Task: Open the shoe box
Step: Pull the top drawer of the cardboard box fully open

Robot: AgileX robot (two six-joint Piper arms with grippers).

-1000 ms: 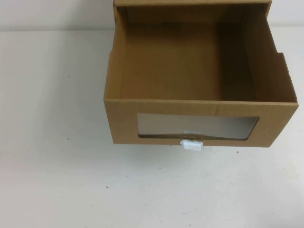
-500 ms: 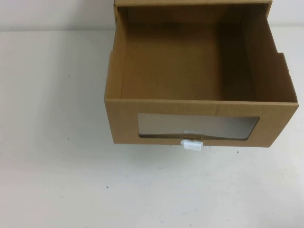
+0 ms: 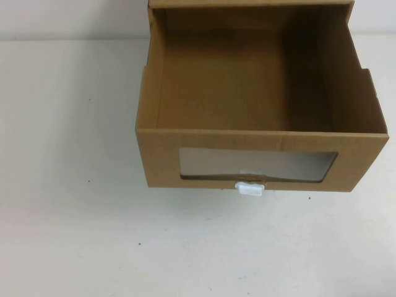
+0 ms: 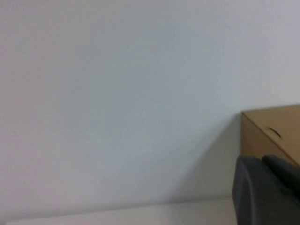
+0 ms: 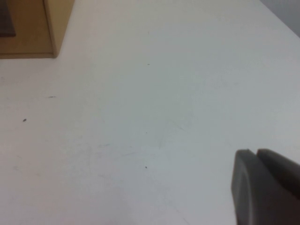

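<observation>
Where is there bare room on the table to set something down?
Free: the table left of the box, and the broad strip in front of its tab. Right of the box only a narrow strip shows. The left tool sits near a box corner; the right tool, shut, is over bare table.

A white table (image 3: 74,124) is lying evenly lit, showing a few tiny dark flecks; a plain pale wall (image 4: 117,93) is rising behind its far edge.

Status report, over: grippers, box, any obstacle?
Left gripper clear of box. Right gripper shut, above table. Box open, empty. No obstacle.
</observation>
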